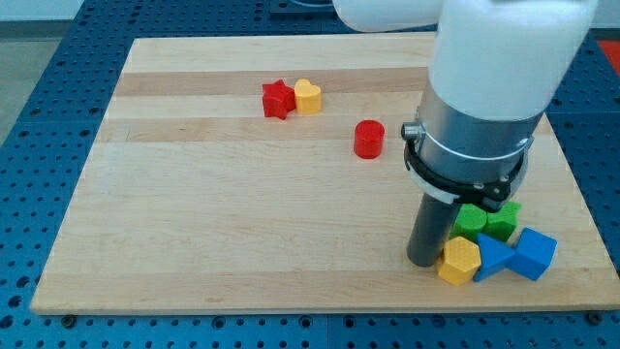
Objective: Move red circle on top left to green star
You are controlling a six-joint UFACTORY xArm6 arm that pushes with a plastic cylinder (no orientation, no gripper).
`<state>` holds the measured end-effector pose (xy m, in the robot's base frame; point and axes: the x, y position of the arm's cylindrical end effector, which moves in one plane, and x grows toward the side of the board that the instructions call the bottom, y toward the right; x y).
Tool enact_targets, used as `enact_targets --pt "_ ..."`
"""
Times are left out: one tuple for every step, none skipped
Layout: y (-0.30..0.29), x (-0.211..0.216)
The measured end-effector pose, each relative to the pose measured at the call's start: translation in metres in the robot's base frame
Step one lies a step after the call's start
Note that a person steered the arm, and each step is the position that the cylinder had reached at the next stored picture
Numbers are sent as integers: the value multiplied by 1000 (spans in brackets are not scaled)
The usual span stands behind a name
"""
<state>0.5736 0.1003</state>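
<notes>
Down at the view's lower right, the rod's tip (424,262) rested on the wooden board (194,223), touching or just beside a yellow block (458,261) at the edge of a tight cluster. That cluster held two green blocks (484,221), their shapes hard to make out, and two blue blocks (518,255). Having no claw, the rod gripped nothing; it could only shove. The red circle (368,139), a short cylinder standing upright with its round face up, sat alone above the cluster, apart from the tip. Being round, it had no long axis or heading. Near the view's top, a red star (278,99) touched a yellow heart-like block (308,96). Judging by this layout, the tip stood on the wrong side for pushing the circle down toward the greens.
</notes>
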Motion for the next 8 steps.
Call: enact_targets --pt "-21 -25" --pt "-33 -64" --pt "-71 -88" --pt "-108 -114" --pt "-108 -166" --pt "-108 -192" --pt "-103 -191" --pt "-80 -183"
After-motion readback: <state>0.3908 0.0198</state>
